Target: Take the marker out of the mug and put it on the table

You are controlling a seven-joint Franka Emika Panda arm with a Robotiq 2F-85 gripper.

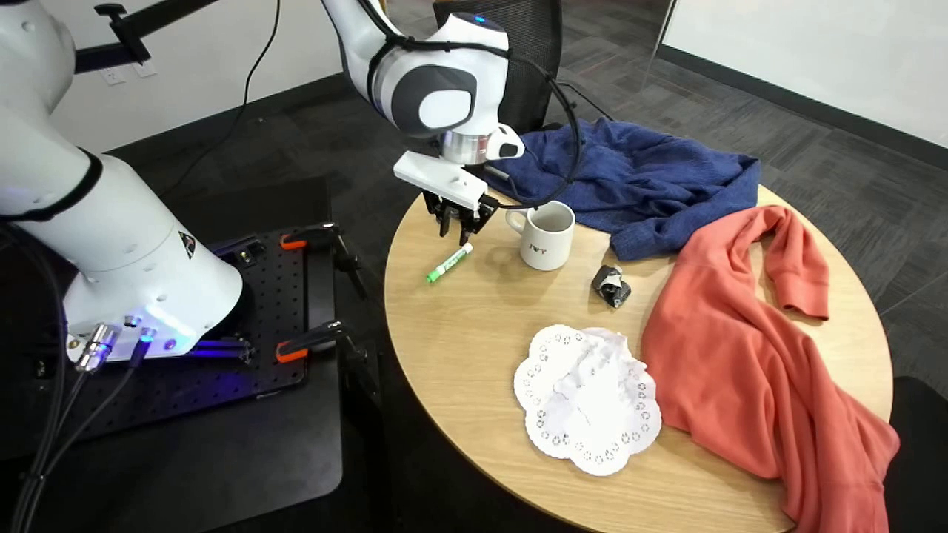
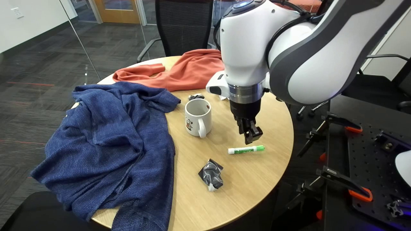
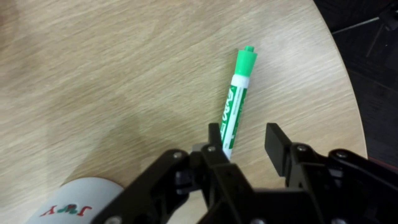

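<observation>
The green and white marker [image 1: 449,263] lies flat on the round tan table [image 1: 459,355], close to its edge. It also shows in an exterior view [image 2: 246,149] and in the wrist view [image 3: 234,102]. The white mug [image 1: 546,240] stands upright beside it, handle toward my arm's side; it also shows in an exterior view [image 2: 192,120] and partly in the wrist view [image 3: 76,199]. My gripper [image 3: 243,127] is open and empty, above the table near the marker's white end. In the wrist view its left finger partly hides that end.
A dark blue cloth [image 1: 644,178] and an orange-red cloth [image 1: 726,340] lie on the table. A white doily [image 1: 552,370] lies near the front edge. A crumpled black wrapper [image 1: 611,286] is near the mug. Another wrapper [image 2: 212,175] lies near the marker.
</observation>
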